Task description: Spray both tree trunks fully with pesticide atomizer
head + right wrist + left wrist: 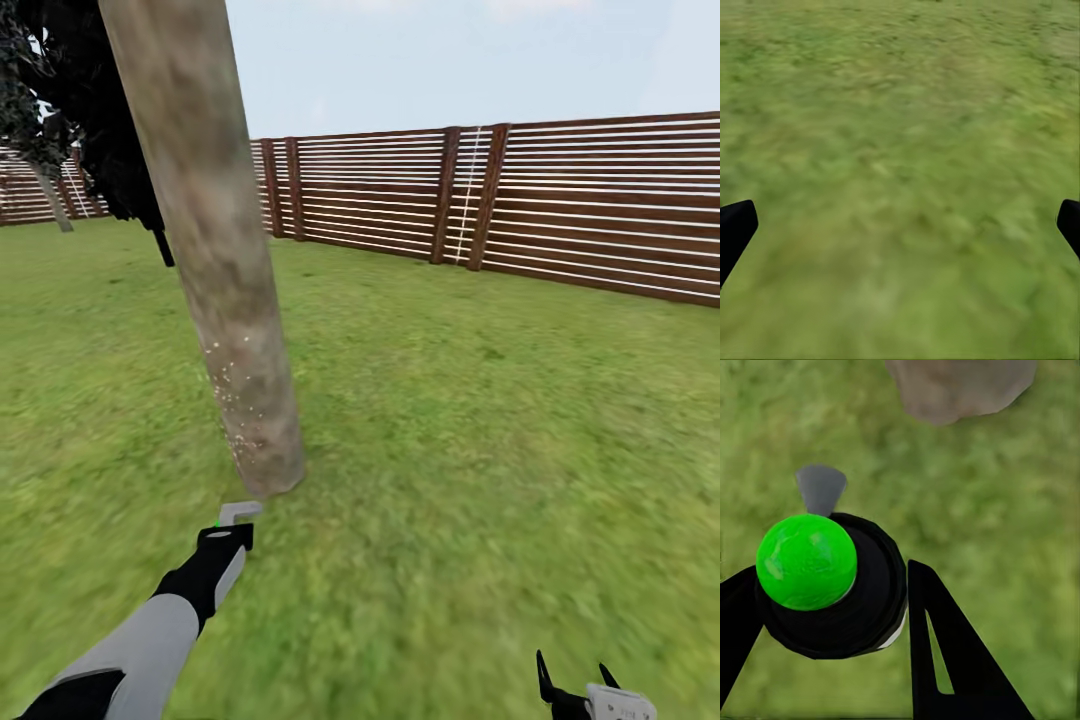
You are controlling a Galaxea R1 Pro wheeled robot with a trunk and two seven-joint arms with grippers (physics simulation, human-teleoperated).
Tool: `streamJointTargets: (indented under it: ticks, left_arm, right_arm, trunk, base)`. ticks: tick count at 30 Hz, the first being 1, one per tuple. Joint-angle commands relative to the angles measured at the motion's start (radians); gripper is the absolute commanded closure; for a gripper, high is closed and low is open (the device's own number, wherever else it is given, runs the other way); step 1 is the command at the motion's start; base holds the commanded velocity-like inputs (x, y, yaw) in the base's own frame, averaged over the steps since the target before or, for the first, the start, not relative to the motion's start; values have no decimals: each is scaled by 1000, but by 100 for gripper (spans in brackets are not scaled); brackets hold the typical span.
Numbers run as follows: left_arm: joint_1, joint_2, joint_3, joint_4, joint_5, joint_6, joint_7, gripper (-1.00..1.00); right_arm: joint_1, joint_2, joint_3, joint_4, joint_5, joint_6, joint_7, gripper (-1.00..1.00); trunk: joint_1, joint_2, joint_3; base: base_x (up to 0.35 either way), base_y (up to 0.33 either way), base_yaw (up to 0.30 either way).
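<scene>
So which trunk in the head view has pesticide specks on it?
The thick pale tree trunk right ahead of the left claw, speckled white near its base. The thin grey trunk by the fence shows none.

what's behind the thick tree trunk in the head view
Behind the tree trunk: lawn, dark foliage and the slatted fence. The trunk hides part of them.

A green grass lawn (480, 420) spreads across the ground, mottled with lighter and darker patches. A brown fence (600, 210) of horizontal wooden slats on darker upright posts rings its far edge. Above the fence the sky (450, 60) is pale blue and hazy, and the daylight is even.
</scene>
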Motion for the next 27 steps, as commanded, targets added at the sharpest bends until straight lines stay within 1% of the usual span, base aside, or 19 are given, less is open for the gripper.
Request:
streamJointTargets:
  ticks: [1,12,23,27]
  left_arm:
    - [0,0,0,0,-1,0,0,100]
    - [0,0,-1,1,-1,0,0,100]
    - [0,-6,0,0,-1,-1,0,100]
    - [0,-8,0,0,-1,-1,0,100]
  right_arm:
    - [0,0,0,0,0,0,0,-100]
    - [0,0,0,0,2,0,0,-100]
    - [0,0,0,0,1,0,0,-100]
    - [0,0,0,0,1,0,0,-100]
  trunk:
    - [0,0,0]
    - [0,0,0]
    - [0,0,0]
    - [0,0,0]
  base:
    - [90,-273,278]
    - [90,-272,270]
    - [90,-272,18]
    - [90,-272,121]
